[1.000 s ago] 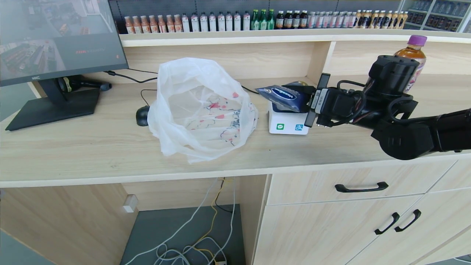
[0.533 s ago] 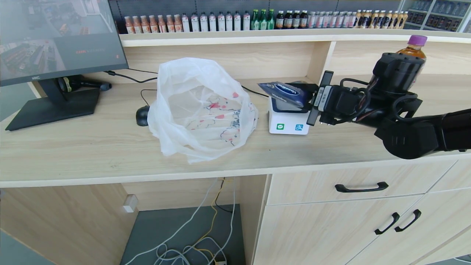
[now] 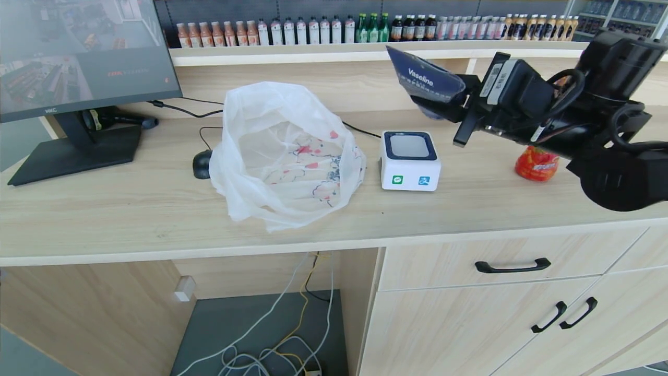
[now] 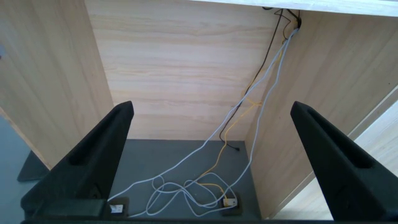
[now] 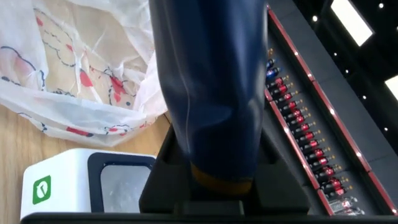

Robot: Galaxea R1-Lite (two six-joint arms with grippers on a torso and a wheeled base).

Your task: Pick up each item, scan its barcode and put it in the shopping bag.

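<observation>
My right gripper (image 3: 453, 95) is shut on a dark blue lotion tube (image 3: 424, 79), holding it in the air above and slightly right of the white barcode scanner (image 3: 409, 167). In the right wrist view the blue tube (image 5: 211, 81) runs out from between the jaws, with the scanner (image 5: 87, 186) and the shopping bag (image 5: 81, 68) below it. The white plastic shopping bag (image 3: 284, 151) stands open on the counter, left of the scanner. My left gripper (image 4: 211, 162) hangs open below the counter, its fingers (image 4: 93, 158) wide apart over floor cables.
A bottle with a red label stands on the counter right of the scanner. A monitor (image 3: 78, 57) stands at the far left, a black mouse (image 3: 201, 163) beside the bag. Bottles line the back shelf (image 3: 365, 28). Drawers with black handles (image 3: 512, 267) sit under the counter.
My right gripper has lifted the blue tube up off the scanner's face and tilted it upward. The scanner top and the red-labelled bottle have come into sight.
</observation>
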